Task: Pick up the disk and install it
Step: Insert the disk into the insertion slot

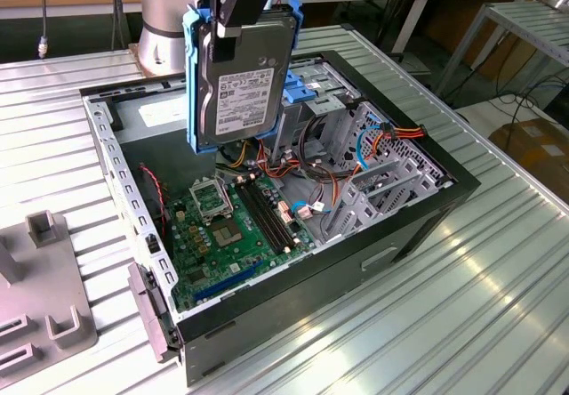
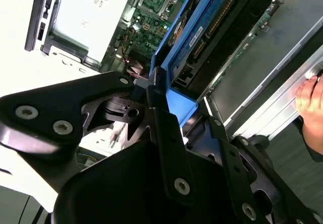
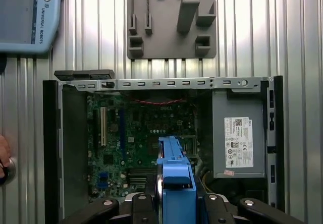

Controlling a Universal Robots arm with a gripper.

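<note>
Surface [image 1: 462, 324]: ribbed metal across the lower right of the frame; we see a grey fixture block [image 1: 44, 315] resting on it at lower left.
Computer case [image 1: 338, 270]: open-topped, mid frame, with its green motherboard [image 1: 231, 226] exposed.
Disk [image 1: 240, 84]: upper middle of the frame, hanging on end above the motherboard and clear of it. It is silver-grey metal with a white printed label facing us and a bright blue frame [image 1: 190, 84] round its edges.
Handling: we judge it stiff, dense, heavy for its size, smooth-faced and sensitive to knocks; the blue frame's rails look the safest hold.
End effector [image 1: 233, 17]: pinching the Disk at its top end, one black finger across the labelled face.
Arm base [image 1: 160, 21]: silver column behind the case, upper left.
</note>
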